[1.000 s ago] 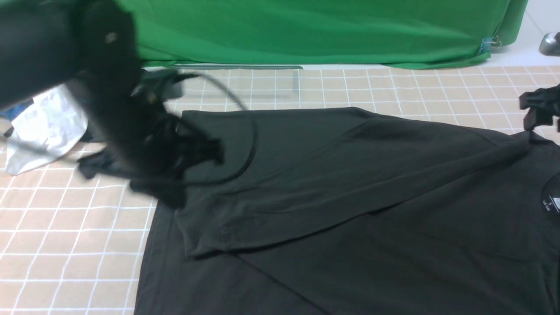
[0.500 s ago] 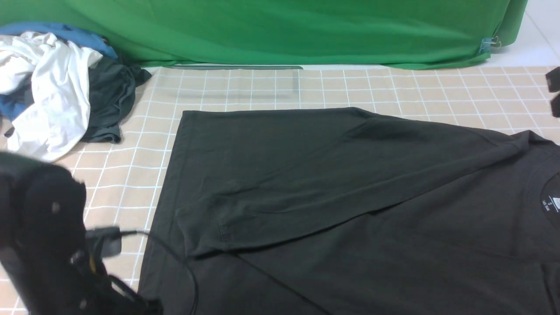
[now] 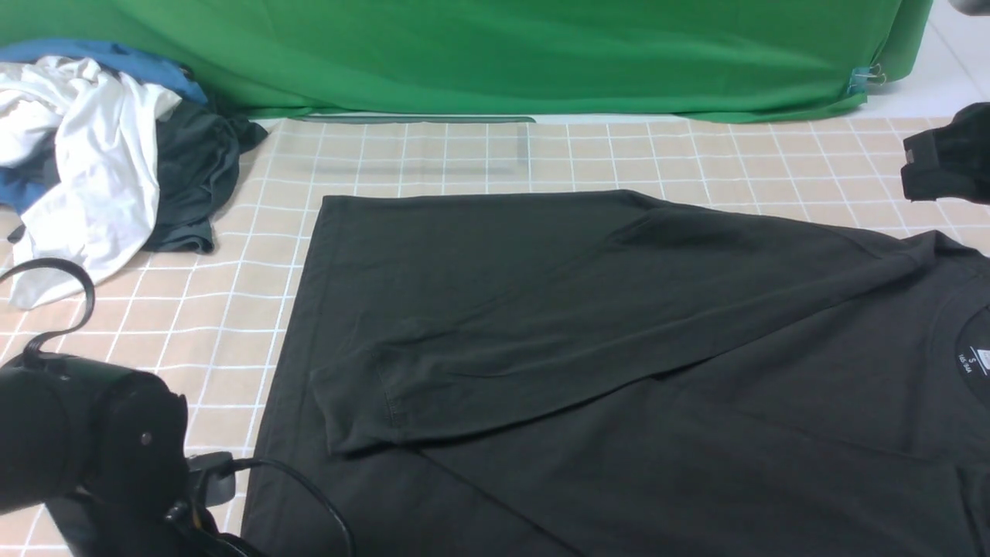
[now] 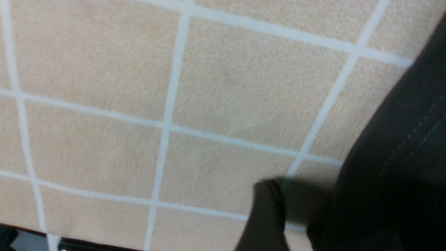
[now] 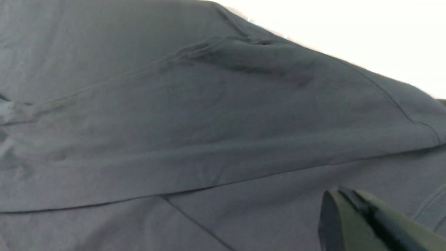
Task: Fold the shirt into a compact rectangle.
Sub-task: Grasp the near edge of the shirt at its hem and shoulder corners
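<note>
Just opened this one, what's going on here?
A two-armed robot is partway through folding a black shirt spread on a checked tablecloth. Its far side, sleeve included, already lies folded over the middle. Nothing seems gripped right now: the left arm sits low by the shirt's near left corner, one finger beside the hem, and the right claw hangs shut and empty at the far right. A pile of other clothes lies at the far left.
</note>
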You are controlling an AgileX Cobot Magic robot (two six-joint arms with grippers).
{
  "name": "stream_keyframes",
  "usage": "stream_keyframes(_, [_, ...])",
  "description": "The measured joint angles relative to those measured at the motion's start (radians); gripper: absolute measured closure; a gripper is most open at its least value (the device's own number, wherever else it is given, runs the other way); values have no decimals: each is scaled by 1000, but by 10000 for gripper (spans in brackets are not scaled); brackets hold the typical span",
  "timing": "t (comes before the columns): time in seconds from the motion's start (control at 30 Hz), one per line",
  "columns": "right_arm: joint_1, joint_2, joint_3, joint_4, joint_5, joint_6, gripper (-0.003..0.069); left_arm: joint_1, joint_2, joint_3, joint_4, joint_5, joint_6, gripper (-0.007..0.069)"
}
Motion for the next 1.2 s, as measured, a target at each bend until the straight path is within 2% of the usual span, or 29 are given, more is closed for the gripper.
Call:
stream_keyframes(0.03, [0, 0, 0, 1, 0, 0, 620, 0, 4, -2, -8, -1, 6, 185])
stream_keyframes(0.13, [0, 0, 0, 4, 12, 0, 620, 0, 9, -5, -36, -15, 18, 384])
stream_keyframes(0.17, [0, 0, 0, 4, 14, 0, 620, 0, 9, -5, -40, -17, 20, 420])
stream_keyframes(0.2, [0, 0, 0, 3, 32, 0, 620, 0, 0, -5, -56, -27, 25, 518])
stream_keyframes(0.23, [0, 0, 0, 2, 47, 0, 620, 0, -10, -5, -58, -31, 25, 564])
stream_keyframes(0.3, [0, 0, 0, -15, 87, 0, 620, -1, -34, -5, -41, -27, 24, 593])
stream_keyframes(0.5, [0, 0, 14, -106, 222, 75, 620, -1, -167, -46, 30, 51, -20, 596])
stream_keyframes(0.63, [0, -1, 134, -129, 319, 143, 603, -1, -290, -64, 122, 108, -84, 596])
stream_keyframes(0.73, [0, -2, 265, -129, 318, 188, 509, -1, -325, -64, 169, 142, -107, 596])
stream_keyframes(0.8, [0, -4, 380, -127, 291, 200, 391, -1, -332, -64, 183, 145, -115, 596])
stream_keyframes(0.83, [0, -3, 390, -126, 287, 201, 380, -1, -332, -64, 183, 143, -115, 596])
stream_keyframes(0.87, [0, -4, 481, -111, 243, 199, 294, -1, -334, -64, 183, 131, -115, 596])
stream_keyframes(0.97, [3, -5, 594, -87, 148, 188, 175, -1, -334, -64, 182, 114, -115, 596])
stream_keyframes(1.0, [3, -5, 600, -86, 140, 188, 175, -1, -334, -64, 182, 115, -115, 596])
stream_keyframes(1.03, [11, -5, 635, -85, 90, 188, 143, -1, -334, -64, 182, 113, -113, 596])
stream_keyframes(1.2, [60, -1, 683, -76, -45, 188, 122, -1, -334, -64, 182, 113, -103, 596])
